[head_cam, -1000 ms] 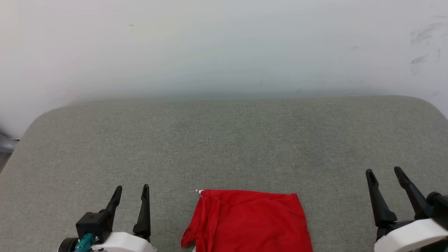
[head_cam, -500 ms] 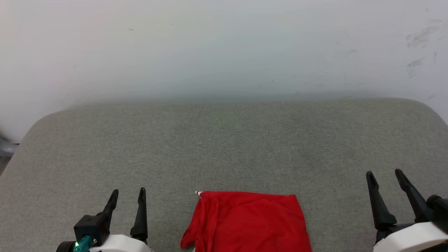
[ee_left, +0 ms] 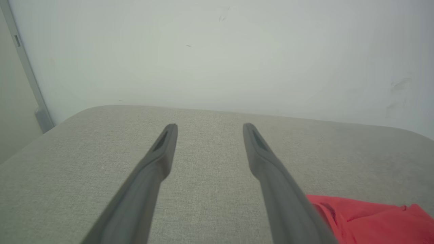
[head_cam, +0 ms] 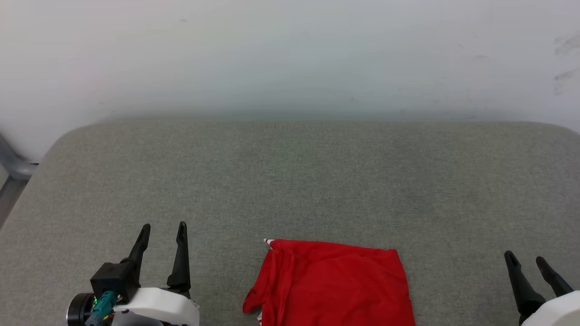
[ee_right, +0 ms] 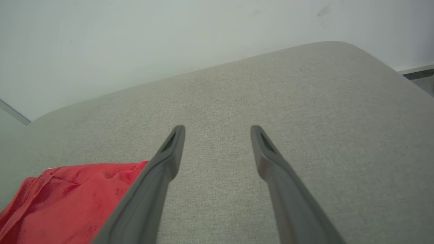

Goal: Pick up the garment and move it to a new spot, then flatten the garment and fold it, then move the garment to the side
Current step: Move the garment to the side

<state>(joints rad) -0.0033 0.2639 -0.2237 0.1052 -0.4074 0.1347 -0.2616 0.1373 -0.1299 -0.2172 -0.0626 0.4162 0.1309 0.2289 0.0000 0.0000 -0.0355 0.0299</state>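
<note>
Garment: the garment [head_cam: 331, 285] lies at the near edge of the grey fabric surface [head_cam: 290, 181], roughly midway along that edge. It is a compact red block whose near part runs out of the head view.
Garment detail: the left side is bunched into loose folds, and a bit of white stripe trim [head_cam: 268, 242] pokes out at the far-left corner.
Left gripper: the left gripper [head_cam: 163, 225] is beside the garment's left side with its fingers spread and nothing between them. It is apart from the cloth.
Right gripper: the right gripper [head_cam: 525, 257] is near the near-right corner, well apart from the garment, with its fingers likewise spread and empty.
Risk, layers: a pinch on only the top layer would probably peel the block open as it lifts (the bunched left side looks the likeliest to unravel).
Risk, uneven lift: the two grippers sit at unequal distances from the cloth, so one could arrive first and drag or skew the garment.
Risk, near edge: the cloth sits so close to the near edge that a pull toward the robot could slide it off.
Risk, snag: the surface fabric looks grippy, so a low finger might catch on it.
Edges: the far edge meets the pale wall [head_cam: 290, 59], and the far-left corner is rounded.
Open room: the whole stretch from the garment to the far edge is bare, and so are both flanks.
</note>
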